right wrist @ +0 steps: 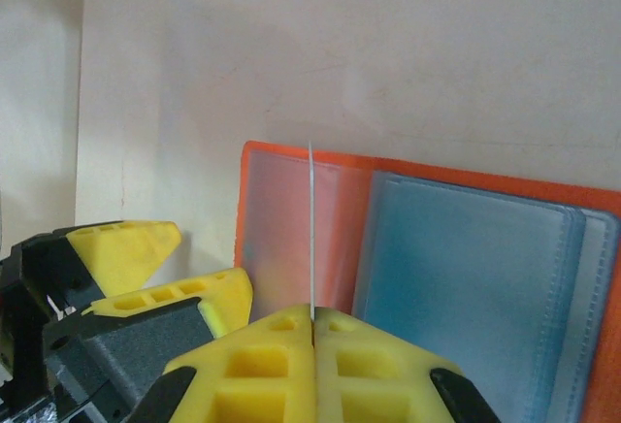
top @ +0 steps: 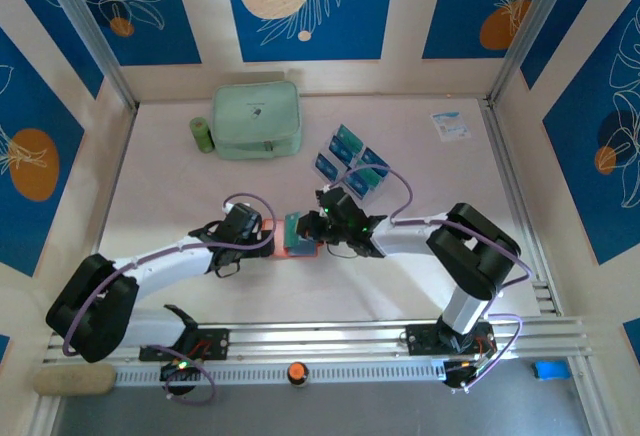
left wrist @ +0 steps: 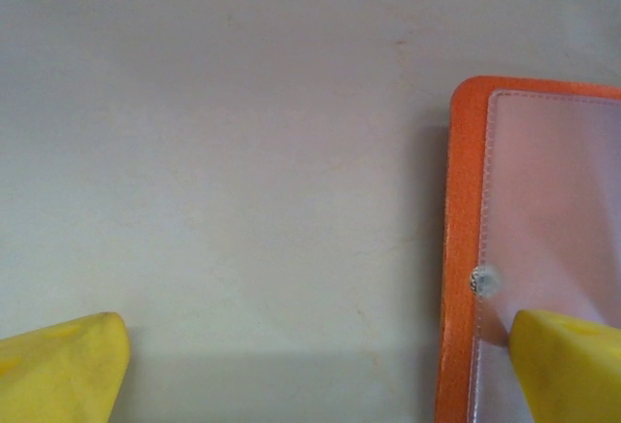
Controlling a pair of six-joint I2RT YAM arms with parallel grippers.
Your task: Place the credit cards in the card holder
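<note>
The card holder point(top: 303, 249) lies open on the table, orange with clear sleeves point(right wrist: 281, 219). No credit cards sit inside its right-hand sleeves point(right wrist: 466, 297). My right gripper point(right wrist: 312, 318) is shut on one credit card point(right wrist: 310, 219), seen edge-on and standing upright over the left sleeve. In the top view that card point(top: 292, 226) shows teal at the right gripper point(top: 312, 226). My left gripper point(left wrist: 315, 345) is open; one of its fingertips point(left wrist: 572, 365) rests on the holder's left flap point(left wrist: 461, 248) beside the snap button point(left wrist: 482, 280), the other over bare table.
More teal cards stand in a clear tiered rack point(top: 350, 161) behind the grippers. A mint-green zip pouch point(top: 257, 119) and a small green roll point(top: 202, 134) lie at the back left. A white-and-blue leaflet point(top: 450, 124) is at the back right.
</note>
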